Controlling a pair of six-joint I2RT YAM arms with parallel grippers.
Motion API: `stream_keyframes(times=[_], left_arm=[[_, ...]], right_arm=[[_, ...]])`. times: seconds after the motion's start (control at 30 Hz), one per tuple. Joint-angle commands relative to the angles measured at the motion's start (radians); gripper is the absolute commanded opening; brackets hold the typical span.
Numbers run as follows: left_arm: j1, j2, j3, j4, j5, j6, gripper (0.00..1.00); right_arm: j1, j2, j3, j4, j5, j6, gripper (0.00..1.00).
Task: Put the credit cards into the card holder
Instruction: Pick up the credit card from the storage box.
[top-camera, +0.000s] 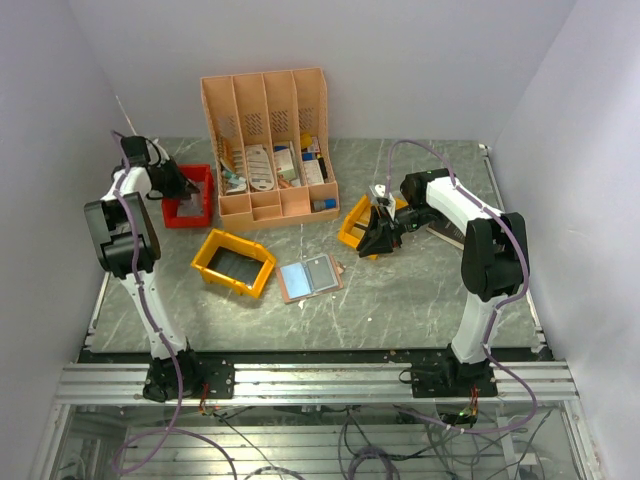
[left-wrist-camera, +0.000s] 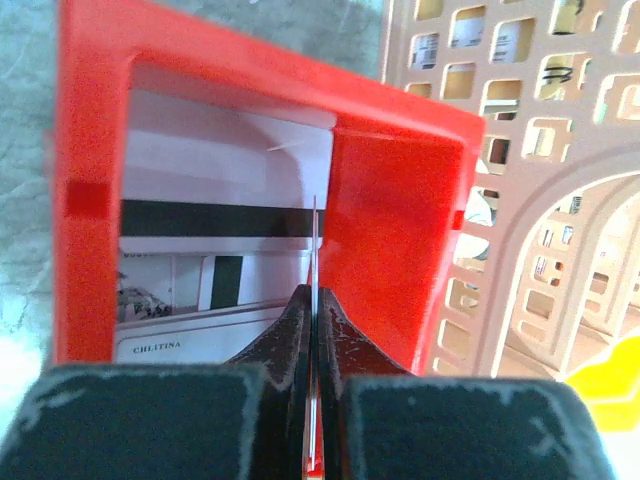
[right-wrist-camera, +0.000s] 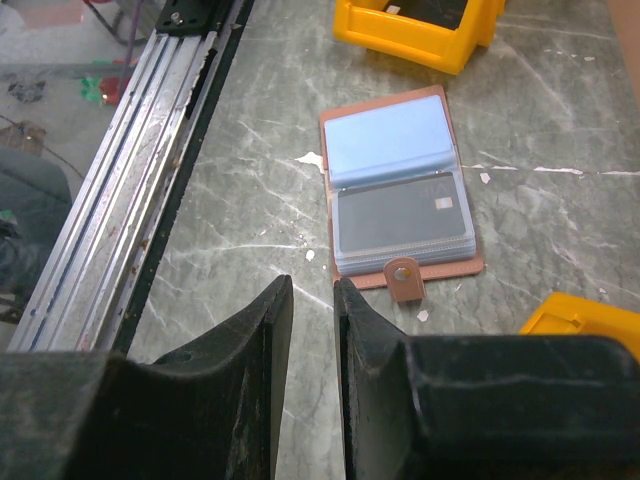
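Tan card holder open flat, bluish pockets; left tool pinches thin card; right tool barely parted.

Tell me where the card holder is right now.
In the top view the card holder lies open near the middle of the table, between the left-hand yellow bin and the right gripper.

A robotics lab cell: plain white walls, aluminium rail frame, loose cables below a marbled table.
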Motion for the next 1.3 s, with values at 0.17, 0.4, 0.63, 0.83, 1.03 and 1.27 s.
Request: stream_keyframes(times=[0.17,0.4,0.63,0.83,1.03,1.27], left_arm=[[-0.071,0.056,0.111,-0.121,-0.098,0.029,0.13],[-0.103,0.097,0.145,-0.148,-0.149,0.034,0.14],[-0.125,0.120,0.169,-0.158,-0.174,0.028,0.19],[-0.131,0.129,0.166,-0.158,-0.180,0.026,0.20],[-0.128,0.069,0.151,-0.136,-0.222,0.001,0.07],[-0.099,0.013,0.163,-0.154,-0.246,-0.020,0.07]], right_arm=[[-0.009,-0.026,-0.006,-0.010,-0.015,-0.005,0.24],[-0.009,-0.027,-0.006,-0.010,-0.015,-0.004,0.24],[-0.008,-0.025,-0.006,-0.011,-0.013,-0.003,0.24],[-0.008,-0.026,-0.004,-0.010,-0.010,-0.003,0.24],[-0.009,-0.027,-0.005,-0.010,-0.010,-0.003,0.24],[-0.010,-0.027,-0.006,-0.010,-0.012,-0.004,0.24]])
